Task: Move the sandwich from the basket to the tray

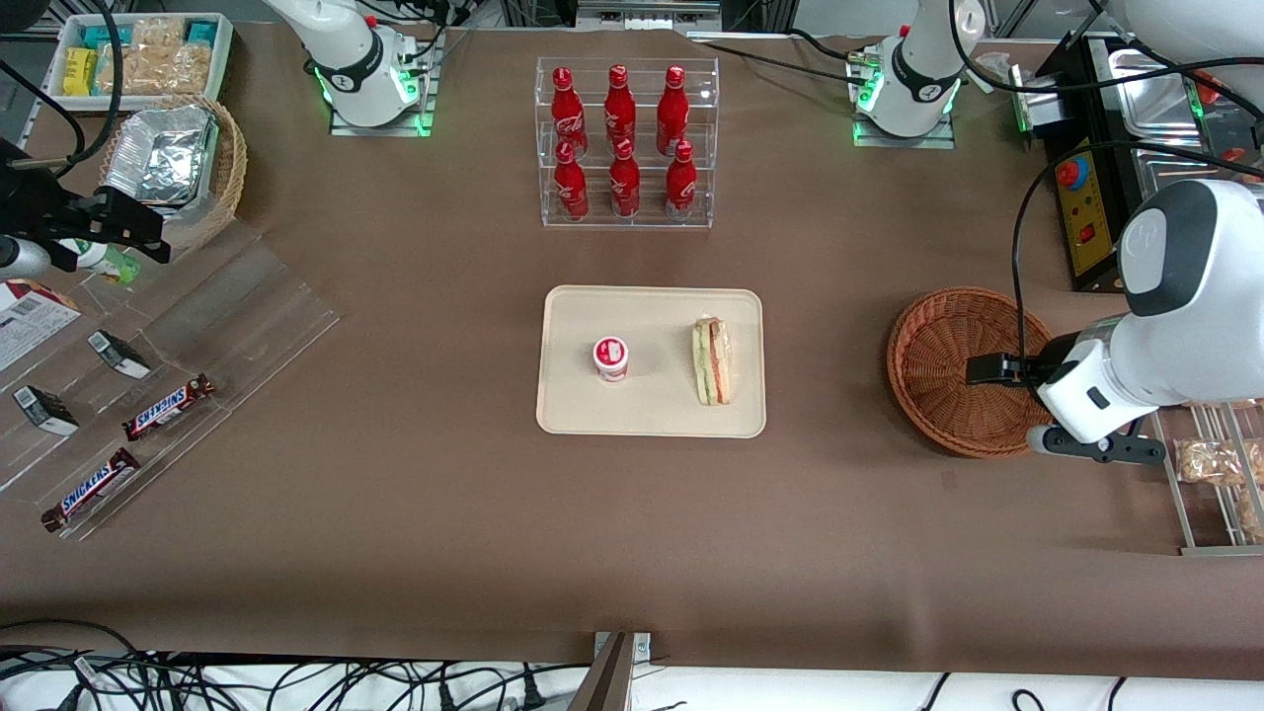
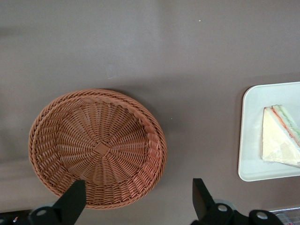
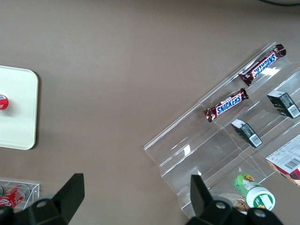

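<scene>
The sandwich (image 1: 713, 360) (image 2: 280, 138), a wrapped white-bread wedge with green and pink filling, lies on the cream tray (image 1: 652, 410) (image 2: 251, 140) at the side nearest the working arm. Nothing lies in the reddish-brown wicker basket (image 1: 918, 341) (image 2: 98, 147), which stands beside the tray toward the working arm's end of the table. Above the basket's edge hangs my gripper (image 1: 1002, 368) (image 2: 138, 187), open, with nothing between its black fingers (image 2: 75, 194).
A small red-lidded cup (image 1: 611, 357) stands on the tray beside the sandwich. A clear rack of red bottles (image 1: 626, 143) is farther from the camera. An acrylic stand with Snickers bars (image 1: 168, 407) and a tan basket of foil packs (image 1: 173, 168) sit toward the parked arm's end.
</scene>
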Available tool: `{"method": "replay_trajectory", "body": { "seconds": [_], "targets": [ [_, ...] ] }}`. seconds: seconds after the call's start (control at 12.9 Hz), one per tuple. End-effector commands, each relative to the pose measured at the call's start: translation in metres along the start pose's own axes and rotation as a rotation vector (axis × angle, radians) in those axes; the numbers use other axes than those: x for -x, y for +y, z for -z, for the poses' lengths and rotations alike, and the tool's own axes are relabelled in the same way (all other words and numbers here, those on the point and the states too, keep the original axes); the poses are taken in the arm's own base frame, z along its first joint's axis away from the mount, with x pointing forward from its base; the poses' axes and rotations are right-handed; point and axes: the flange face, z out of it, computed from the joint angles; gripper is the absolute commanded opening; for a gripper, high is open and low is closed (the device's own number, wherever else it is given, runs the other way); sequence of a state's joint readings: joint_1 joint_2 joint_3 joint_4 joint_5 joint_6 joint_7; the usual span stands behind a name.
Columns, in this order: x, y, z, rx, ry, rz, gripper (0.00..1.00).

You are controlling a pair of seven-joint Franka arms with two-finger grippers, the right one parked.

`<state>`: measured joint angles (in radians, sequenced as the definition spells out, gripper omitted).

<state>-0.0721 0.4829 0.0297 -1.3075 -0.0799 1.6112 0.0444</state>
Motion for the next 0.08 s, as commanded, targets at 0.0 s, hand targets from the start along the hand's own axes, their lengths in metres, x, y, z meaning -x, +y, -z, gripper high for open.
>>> {"method": "replay_trajectory", "body": {
  "seconds": [0.0],
  "targets": [
    [0.0019,-0.0099,0.0161,-0.007,0.012,-0.005,1.00]
  ]
}}
